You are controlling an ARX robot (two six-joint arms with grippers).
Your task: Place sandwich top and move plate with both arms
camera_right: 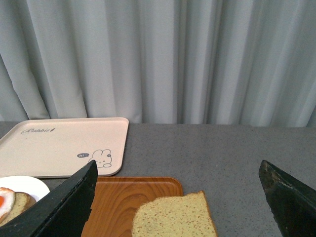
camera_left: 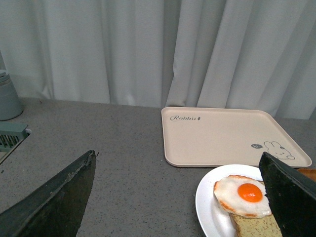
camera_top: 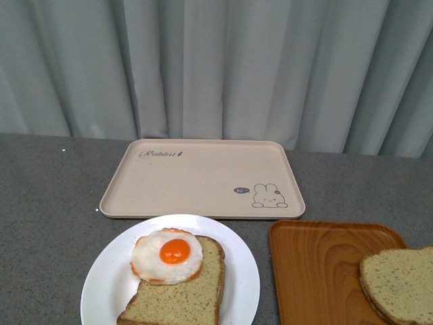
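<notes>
The sandwich top (camera_top: 400, 283), a speckled tan bread slice, lies on the orange wood-grain tray (camera_top: 318, 264) at the front right; it also shows in the right wrist view (camera_right: 175, 217). The white plate (camera_top: 108, 274) at the front centre holds a bread slice (camera_top: 186, 291) with a fried egg (camera_top: 167, 255) on it. Neither arm shows in the front view. My left gripper (camera_left: 177, 197) is open over the grey table. My right gripper (camera_right: 177, 197) is open, its fingers (camera_right: 64, 207) wide apart and well above the table.
A beige rabbit-marked tray (camera_top: 196, 176) lies behind the plate. A grey-white curtain (camera_top: 216, 68) closes off the back of the table. In the left wrist view a pale cylindrical container (camera_left: 7, 96) and a greenish slotted object (camera_left: 11, 136) stand at the table's far side.
</notes>
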